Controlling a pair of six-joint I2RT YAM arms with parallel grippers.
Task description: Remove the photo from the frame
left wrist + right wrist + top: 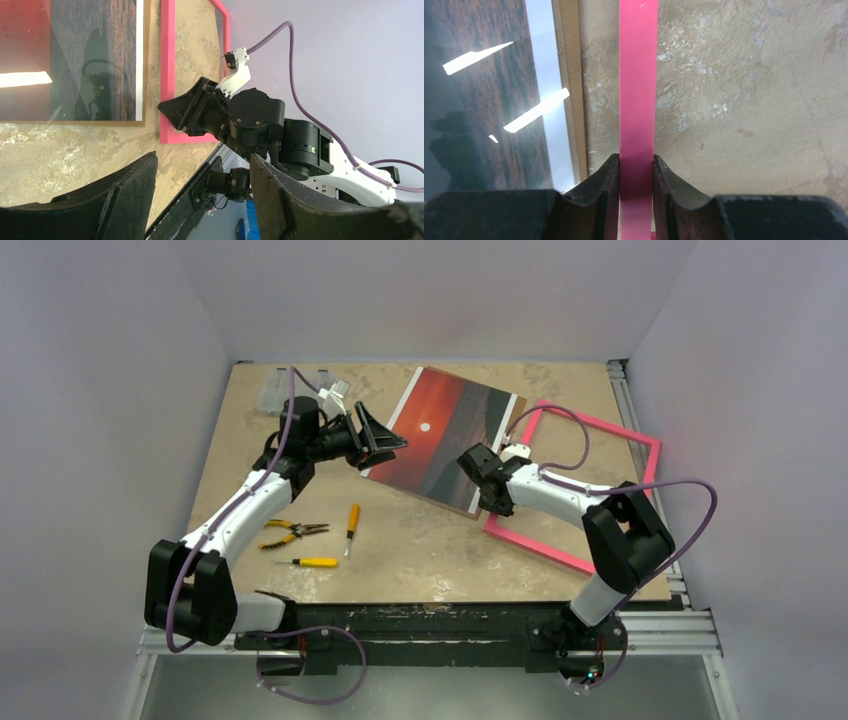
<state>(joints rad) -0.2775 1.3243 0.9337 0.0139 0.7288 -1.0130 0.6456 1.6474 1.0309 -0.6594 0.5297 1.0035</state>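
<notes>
The photo, a sunset print with white edge strips, lies face up on the table, outside the frame. The pink frame lies just to its right, with bare table showing inside it. My right gripper is shut on the frame's left rail, and the right wrist view shows the pink rail pinched between the fingers, with the photo's edge beside it. My left gripper is open and empty at the photo's left edge. The left wrist view shows the photo, the frame and the right gripper.
Yellow-handled pliers and two screwdrivers lie on the table near the left arm. Clear plastic pieces sit at the back left. A metal rail runs along the table's right edge.
</notes>
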